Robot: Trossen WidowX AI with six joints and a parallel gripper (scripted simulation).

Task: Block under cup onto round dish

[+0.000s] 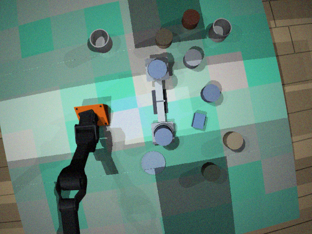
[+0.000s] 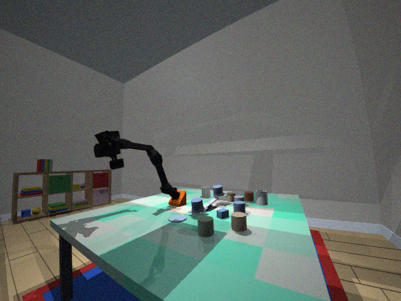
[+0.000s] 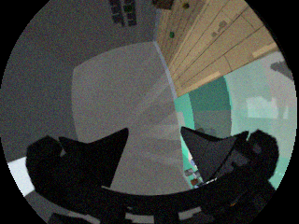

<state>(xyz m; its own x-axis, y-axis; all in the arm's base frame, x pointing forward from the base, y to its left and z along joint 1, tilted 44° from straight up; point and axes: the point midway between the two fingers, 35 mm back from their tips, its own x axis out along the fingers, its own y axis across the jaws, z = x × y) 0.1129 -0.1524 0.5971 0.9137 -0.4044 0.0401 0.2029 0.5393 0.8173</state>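
Note:
A blue cup (image 1: 164, 136) (image 2: 197, 205) stands upside down on the balance end nearer the dish. An identical cup (image 1: 157, 69) (image 2: 217, 190) stands on the far end. The balance (image 1: 161, 114) appears tilted, with the end nearer the dish lower. No hidden block shows. The pale blue round dish (image 1: 153, 161) (image 2: 177, 218) lies flat with nothing on it. My gripper (image 3: 155, 130) is open and empty, with its fingers wide apart in the wrist view. The exterior view shows it raised high, well away from both cups and the dish; it is outside the top view.
A blue box (image 1: 199, 121) (image 2: 222, 213), blue cylinder (image 1: 211, 93) (image 2: 239, 206), tan cylinder (image 1: 234, 140) (image 2: 239, 222) and dark cylinder (image 1: 211, 172) (image 2: 205, 226) stand right of the balance. Brown (image 1: 164, 37) and red (image 1: 190, 18) cylinders and open grey cups (image 1: 99, 40) (image 1: 220, 29) stand farther back.

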